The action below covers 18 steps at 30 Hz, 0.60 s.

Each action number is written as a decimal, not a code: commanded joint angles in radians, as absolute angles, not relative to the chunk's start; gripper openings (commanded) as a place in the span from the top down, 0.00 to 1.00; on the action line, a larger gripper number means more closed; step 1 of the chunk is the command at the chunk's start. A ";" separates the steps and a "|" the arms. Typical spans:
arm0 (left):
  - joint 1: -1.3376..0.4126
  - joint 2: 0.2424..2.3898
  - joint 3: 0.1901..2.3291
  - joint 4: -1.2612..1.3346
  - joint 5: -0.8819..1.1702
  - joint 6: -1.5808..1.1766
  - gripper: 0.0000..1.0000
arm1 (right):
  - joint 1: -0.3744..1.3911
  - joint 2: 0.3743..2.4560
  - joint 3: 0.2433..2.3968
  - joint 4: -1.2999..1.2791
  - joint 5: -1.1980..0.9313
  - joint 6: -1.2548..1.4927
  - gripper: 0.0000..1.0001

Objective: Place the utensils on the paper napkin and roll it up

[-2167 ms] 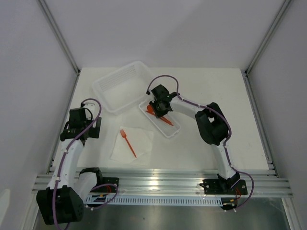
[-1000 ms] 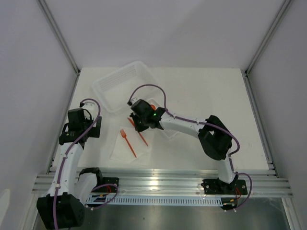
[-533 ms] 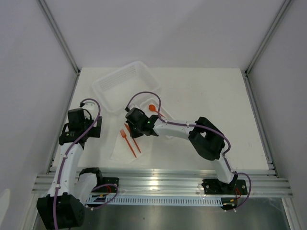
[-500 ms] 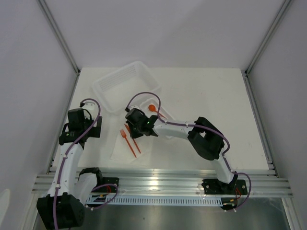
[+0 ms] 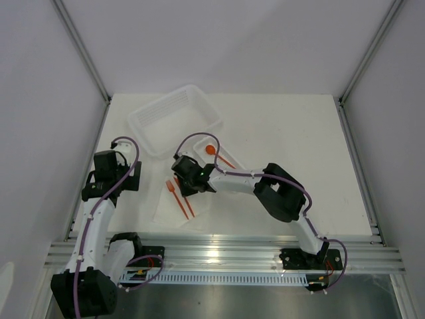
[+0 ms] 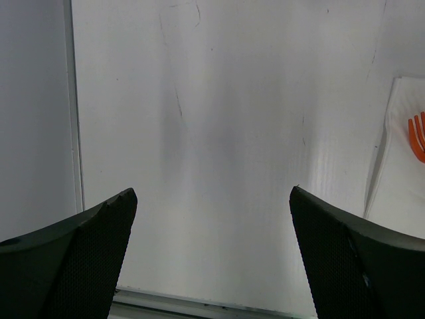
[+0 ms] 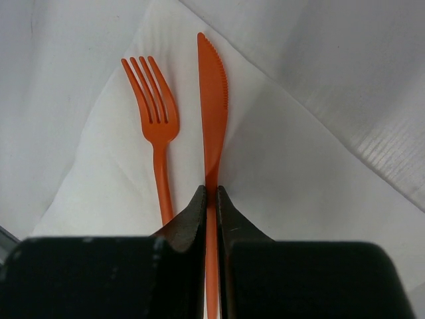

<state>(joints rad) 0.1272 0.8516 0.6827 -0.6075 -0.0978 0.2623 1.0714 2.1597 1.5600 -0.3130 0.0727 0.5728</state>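
The white table point(image 5: 299, 153) carries everything. The large translucent white plastic basket point(image 5: 174, 119) sits beyond the far edge of the white paper napkin point(image 5: 174, 206), which lies flat toward the near left of the table. The small ribbed white plastic tray point(image 5: 216, 141) is just past the napkin's far right corner and is partly hidden under my right arm. My left pincer point(image 6: 212, 193) hangs over bare table to the left of the napkin, its 2 fingers spread wide with nothing between them. My right pincer point(image 7: 210, 193) is over the napkin, its jaws pressed tight on the handle of the slim orange plastic knife point(image 7: 212, 100). The blade lies alongside the slim orange plastic fork point(image 7: 154, 113), which rests on the napkin just left of it. I cannot tell whether the blade touches the paper. 1 orange plastic spoon point(image 5: 211, 150) lies in the tray, off the napkin.
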 commanded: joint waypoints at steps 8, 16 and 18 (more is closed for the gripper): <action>0.138 0.847 0.690 -0.591 -0.080 0.245 0.00 | 1.121 2.135 1.626 -0.337 0.149 0.571 1.00; 0.138 0.850 0.689 -0.592 -0.075 0.245 0.01 | 1.120 2.151 1.623 -0.336 0.143 0.578 1.00; 0.138 0.851 0.690 -0.592 -0.075 0.245 0.01 | 1.120 2.149 1.623 -0.336 0.149 0.575 1.00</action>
